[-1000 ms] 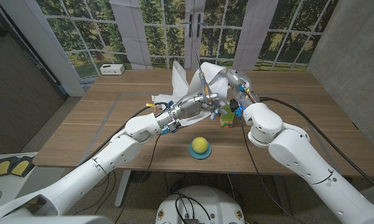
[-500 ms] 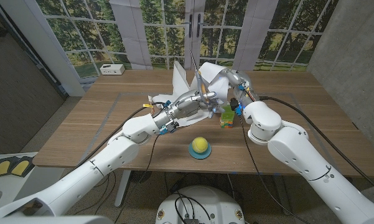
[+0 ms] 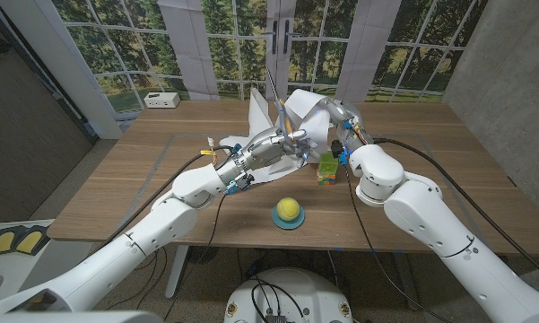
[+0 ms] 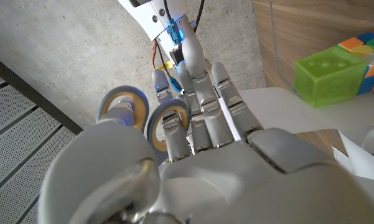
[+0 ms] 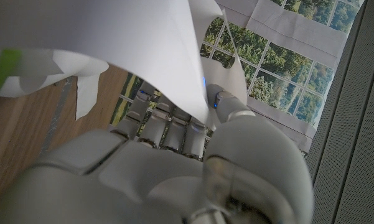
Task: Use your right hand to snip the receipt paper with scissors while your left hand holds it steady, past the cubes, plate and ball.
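We are at the far middle of the table (image 3: 143,193), where both our hands meet at the receipt paper (image 3: 307,115). The paper stands up in a white curl, and a long strip of it runs up and away from us. Our left hand (image 3: 271,149) comes in from the left and its fingers (image 4: 202,99) look curled on the handle of the scissors, so we think it is holding the scissors. The scissors (image 3: 276,103) poke up thin and straight just above that hand, with their long line going up along the strip. Our right hand (image 3: 339,121) comes in from the right, just beside the paper, and its fingers (image 5: 168,127) are curled in, but we cannot tell what they hold. The cut needs the blades to cross the strip, so the left hand is the nearer one. The green cube (image 3: 326,167) sits near the hands, and the yellow ball (image 3: 290,210) on its blue plate (image 3: 290,222) lies nearer to us.
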Controlling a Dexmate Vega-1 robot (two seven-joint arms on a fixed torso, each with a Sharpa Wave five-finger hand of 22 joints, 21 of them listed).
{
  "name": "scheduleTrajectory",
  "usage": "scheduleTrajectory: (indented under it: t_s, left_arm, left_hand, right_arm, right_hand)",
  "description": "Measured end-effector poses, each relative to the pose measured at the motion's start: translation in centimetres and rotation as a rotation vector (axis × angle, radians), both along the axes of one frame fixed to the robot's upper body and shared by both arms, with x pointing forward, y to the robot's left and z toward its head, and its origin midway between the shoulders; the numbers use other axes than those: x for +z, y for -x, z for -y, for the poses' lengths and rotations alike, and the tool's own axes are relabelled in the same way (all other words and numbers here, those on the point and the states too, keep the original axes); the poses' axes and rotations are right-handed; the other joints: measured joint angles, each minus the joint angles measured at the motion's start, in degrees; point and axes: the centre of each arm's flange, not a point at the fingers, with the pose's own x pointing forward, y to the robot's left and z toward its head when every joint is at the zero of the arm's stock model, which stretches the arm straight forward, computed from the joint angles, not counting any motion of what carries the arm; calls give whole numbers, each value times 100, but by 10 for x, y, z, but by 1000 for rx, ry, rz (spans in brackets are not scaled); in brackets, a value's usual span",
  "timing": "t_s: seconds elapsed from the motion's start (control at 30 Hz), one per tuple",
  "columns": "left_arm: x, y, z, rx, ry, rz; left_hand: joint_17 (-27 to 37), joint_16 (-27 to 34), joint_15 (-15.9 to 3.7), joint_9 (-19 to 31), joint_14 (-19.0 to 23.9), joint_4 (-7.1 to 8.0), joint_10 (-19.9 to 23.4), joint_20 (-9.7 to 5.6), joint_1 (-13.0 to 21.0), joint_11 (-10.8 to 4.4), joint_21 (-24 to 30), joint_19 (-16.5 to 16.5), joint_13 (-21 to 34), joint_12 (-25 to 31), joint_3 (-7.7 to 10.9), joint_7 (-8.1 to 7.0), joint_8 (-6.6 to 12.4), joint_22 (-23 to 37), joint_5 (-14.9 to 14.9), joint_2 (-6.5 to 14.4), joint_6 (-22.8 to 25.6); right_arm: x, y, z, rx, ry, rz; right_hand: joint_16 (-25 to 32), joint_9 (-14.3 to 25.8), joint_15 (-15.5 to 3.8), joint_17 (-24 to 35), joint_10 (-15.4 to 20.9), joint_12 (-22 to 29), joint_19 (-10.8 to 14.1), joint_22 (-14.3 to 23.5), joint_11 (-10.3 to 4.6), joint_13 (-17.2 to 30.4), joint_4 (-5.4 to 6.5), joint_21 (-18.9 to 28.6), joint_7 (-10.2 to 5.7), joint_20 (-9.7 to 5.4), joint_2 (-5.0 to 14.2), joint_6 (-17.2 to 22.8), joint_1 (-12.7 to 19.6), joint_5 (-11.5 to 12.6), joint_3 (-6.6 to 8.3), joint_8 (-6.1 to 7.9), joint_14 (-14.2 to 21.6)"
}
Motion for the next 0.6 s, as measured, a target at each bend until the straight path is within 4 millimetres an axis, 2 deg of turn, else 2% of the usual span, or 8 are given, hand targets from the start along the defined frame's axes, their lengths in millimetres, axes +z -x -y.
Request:
scheduleTrajectory:
  t_s: [0.07, 0.13, 0.33, 0.6]
  left_arm:
    - [0, 1, -1, -1, 8, 5]
    - [0, 0, -1, -1, 11, 6]
    - [1, 0, -5, -4, 32, 13]
    - [-1, -2, -11, 6, 70, 18]
  left_hand:
    - [9, 0, 0, 0, 0, 0, 0, 0, -4, 0, 22, 0, -17, 0, 0, 0, 0, 6, -33, 4, 0]
    - [9, 0, -1, 0, -1, 0, 0, 0, -4, 0, 22, 0, -21, 0, 0, 0, 0, 6, -33, 4, 0]
    - [35, 0, -1, 11, -1, 0, 22, 0, -4, 22, 88, 0, -69, 0, 0, 0, 0, 9, -154, 4, 0]
    - [35, 0, -2, 17, -1, 0, 52, -21, -4, 53, 170, 23, -70, 54, 1, 0, 12, 32, -177, 4, 0]
  right_arm:
    - [-1, -1, 0, -2, 4, -9]
    - [0, -1, -1, -1, 5, -9]
    - [1, -2, -4, 8, 14, -7]
    - [3, -4, -7, 12, 33, 3]
  right_hand:
    - [0, 0, 0, 25, 0, 0, 177, 29, 0, 11, 0, 114, 0, -82, 0, 0, 0, 0, 0, 0, 0]
    - [22, 0, 0, 29, 0, 0, 235, 29, 0, 16, 0, 159, 0, -141, 1, 0, 1, 0, 0, 0, 0]
    - [89, 5, 0, 24, -1, 0, 626, 82, 1, 5, -23, 428, 0, -245, 33, 0, 33, 0, -61, -4, -1]
    - [166, 5, -1, 34, -2, 0, 626, 109, 2, -22, -36, 496, 0, -245, 36, 1, 98, -1, -85, -15, 87]
